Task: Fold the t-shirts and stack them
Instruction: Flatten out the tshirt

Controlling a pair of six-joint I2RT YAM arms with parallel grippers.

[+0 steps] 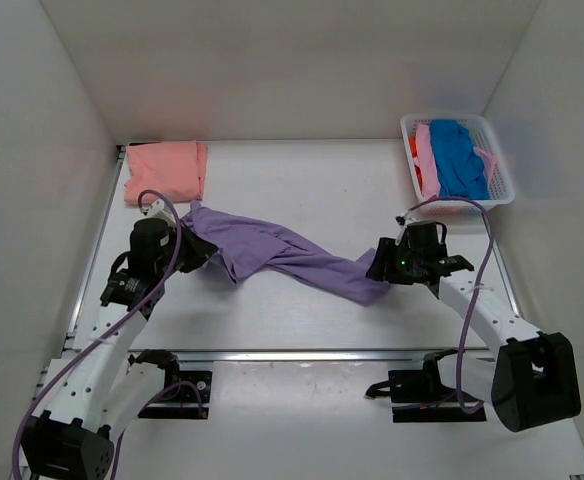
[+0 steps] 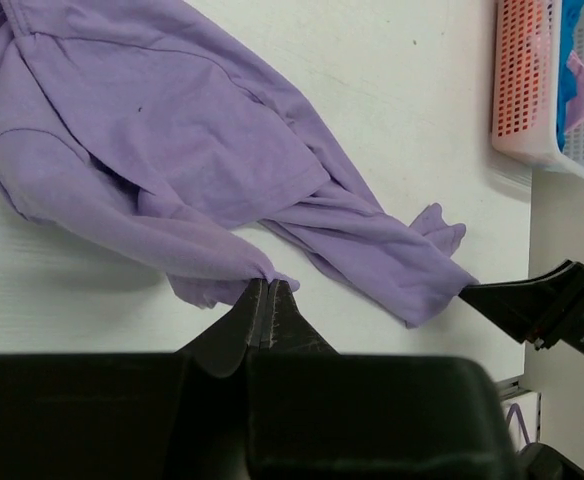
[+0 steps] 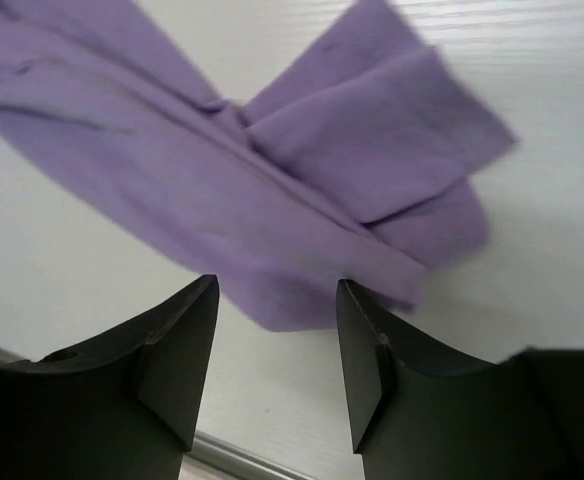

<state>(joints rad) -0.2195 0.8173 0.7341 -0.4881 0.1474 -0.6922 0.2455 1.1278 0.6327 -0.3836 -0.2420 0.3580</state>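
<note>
The lavender t-shirt is soft, matte knit. It is pulled into a twisted, wrinkled band across the middle of the white, faintly grained worktop. Its long axis runs from the left side, where the cloth is bunched and wide, slanting toward the near right, where it narrows to a flat end.

The left pincer is clenched on a thin fold of this shirt. Only the left wrist view shows the pinch, with the black fingertips pressed together on the cloth. The right pincer is released, its two smooth black jaws standing apart over the narrow end of the shirt. The right wrist view shows that end as overlapping flat layers, somewhat blurred.

The top view alone shows a salmon-pink t-shirt folded into a rectangle at the far left corner. At the far right corner a white plastic lattice basket holds a crumpled blue shirt with pink and orange cloth beside it.
</note>
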